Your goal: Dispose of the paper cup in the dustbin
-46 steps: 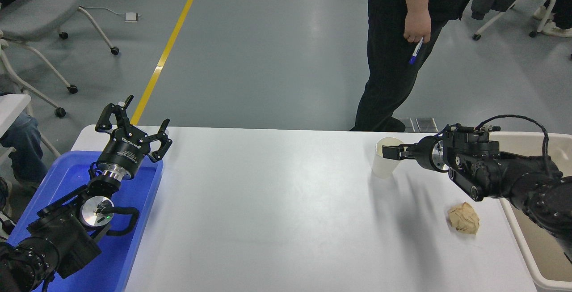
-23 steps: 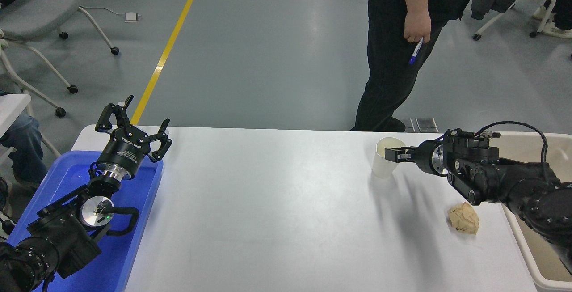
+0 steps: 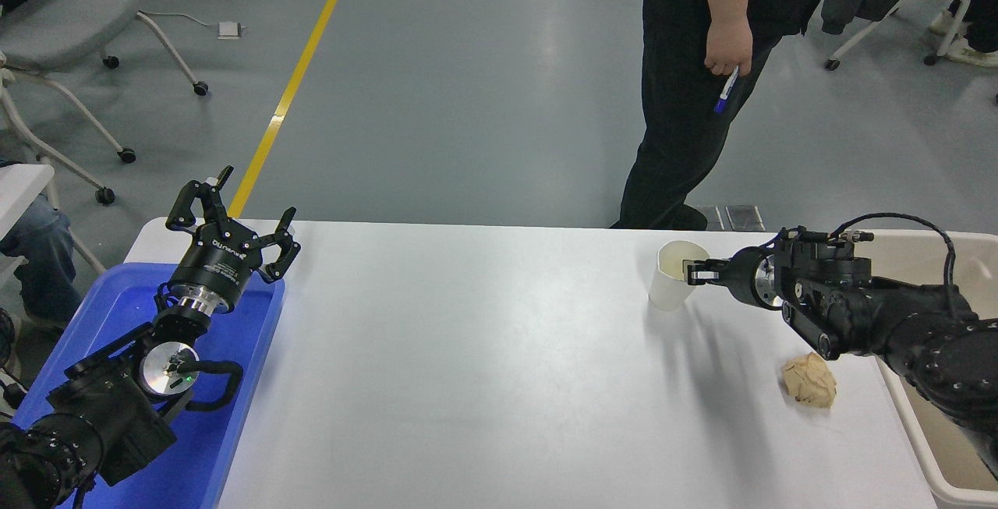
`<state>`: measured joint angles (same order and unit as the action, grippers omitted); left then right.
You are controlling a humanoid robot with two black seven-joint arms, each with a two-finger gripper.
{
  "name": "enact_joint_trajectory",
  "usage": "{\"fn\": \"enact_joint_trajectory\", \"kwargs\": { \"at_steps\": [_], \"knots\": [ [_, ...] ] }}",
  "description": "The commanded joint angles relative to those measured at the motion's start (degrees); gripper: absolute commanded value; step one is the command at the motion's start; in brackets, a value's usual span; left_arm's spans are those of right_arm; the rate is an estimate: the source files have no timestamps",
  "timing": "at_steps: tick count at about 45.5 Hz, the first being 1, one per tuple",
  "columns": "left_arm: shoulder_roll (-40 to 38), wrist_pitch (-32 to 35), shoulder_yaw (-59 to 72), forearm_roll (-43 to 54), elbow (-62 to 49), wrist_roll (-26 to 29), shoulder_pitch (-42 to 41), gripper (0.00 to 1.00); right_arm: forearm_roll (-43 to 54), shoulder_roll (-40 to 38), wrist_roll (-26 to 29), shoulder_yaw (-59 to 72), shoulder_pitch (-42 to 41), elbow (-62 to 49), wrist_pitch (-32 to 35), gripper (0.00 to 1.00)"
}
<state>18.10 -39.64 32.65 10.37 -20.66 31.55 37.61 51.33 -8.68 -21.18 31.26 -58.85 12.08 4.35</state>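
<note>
— So, where is the paper cup?
— Upright near the table's far right edge: plain white, tapered, rolled rim, mouth open.
— And your right gripper?
— My fingers pinch its right rim, narrow. The dustbin, cream, sits right of me; my left gripper hangs spread over the blue tray.

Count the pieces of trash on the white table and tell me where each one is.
2. The paper cup stands upright near the far edge, at the right gripper. The crumpled brown paper ball lies nearer, beside the dustbin.
</note>
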Motion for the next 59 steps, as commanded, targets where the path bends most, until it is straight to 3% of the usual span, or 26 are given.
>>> {"fn": "enact_joint_trajectory", "kwargs": {
  "at_steps": [1, 30, 49, 59],
  "knots": [
    [0.0, 0.0, 0.0, 0.0, 0.0, 0.0, 0.1, 1.0, 0.0, 0.0, 0.0, 1.0, -0.4, 0.0, 0.3, 0.0],
    [0.0, 0.0, 0.0, 0.0, 0.0, 0.0, 0.0, 1.0, -0.6, -2.7, -3.7, 0.5, -3.7, 0.6, 2.2, 0.0],
    [0.0, 0.0, 0.0, 0.0, 0.0, 0.0, 0.0, 1.0, -0.6, -12.7, -7.1, 1.1, -12.9, 1.6, 8.7, 0.0],
    [0.0, 0.0, 0.0, 0.0, 0.0, 0.0, 0.1, 1.0, -0.4, -20.8, -7.1, 1.3, -18.8, 8.6, 9.4, 0.0]
  ]
}}
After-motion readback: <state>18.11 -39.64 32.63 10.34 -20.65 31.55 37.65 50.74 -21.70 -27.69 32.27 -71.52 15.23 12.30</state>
